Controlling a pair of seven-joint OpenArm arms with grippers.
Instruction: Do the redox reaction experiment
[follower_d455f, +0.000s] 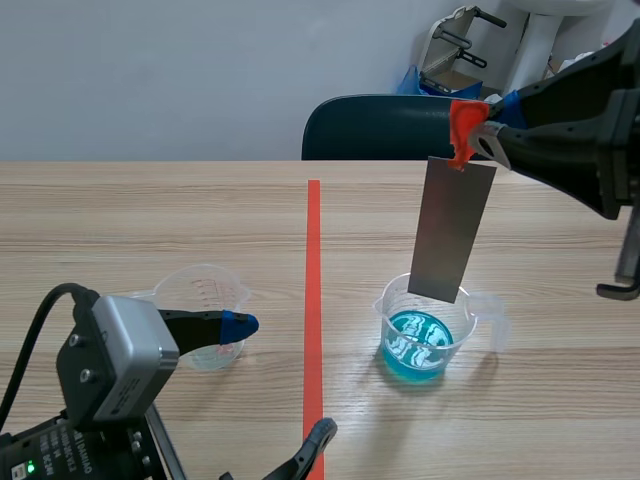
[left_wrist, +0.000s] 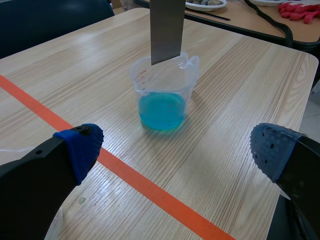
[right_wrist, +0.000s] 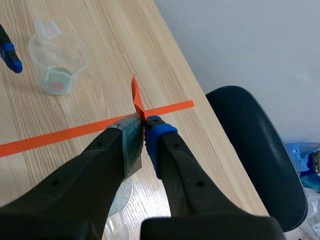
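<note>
1. Hovering low over the wooden table (follower_d455f: 150, 220), my left claw (follower_d455f: 280, 378) is spread wide and has hold of nothing. One of its blue-padded fingers (left_wrist: 80, 145) lies just beside the cup with a little clear liquid; I cannot tell whether it touches.
2. On the black arm base (follower_d455f: 75, 455) behind that claw there is white print, too small for me to read, with a small green light (follower_d455f: 30, 467) next to it.
3. That cup (follower_d455f: 205, 290) is clear plastic with a pouring lip. It has raised measuring marks on its wall that I cannot read and a faint pinkish trace on its bottom.
4. An orange tape line (follower_d455f: 314, 250) runs away across the table between the two cups.
5. To the right of the line stands the blue cup (follower_d455f: 430, 335), clear plastic with a shallow pool of blue liquid. My left wrist view shows red measuring marks on its wall, but the figures are not legible.
6. A flat grey metal strip (follower_d455f: 455, 230) hangs upright over the blue cup. Its lower end is at about rim level and clear of the liquid.
7. My right claw (follower_d455f: 490, 135) is raised above the table and is clamped tight on the orange-red tape above the strip's top end, where a scrap of it sticks out past the fingertips.
8. A dark blue chair (follower_d455f: 380, 125) stands beyond the table's far edge.
</note>
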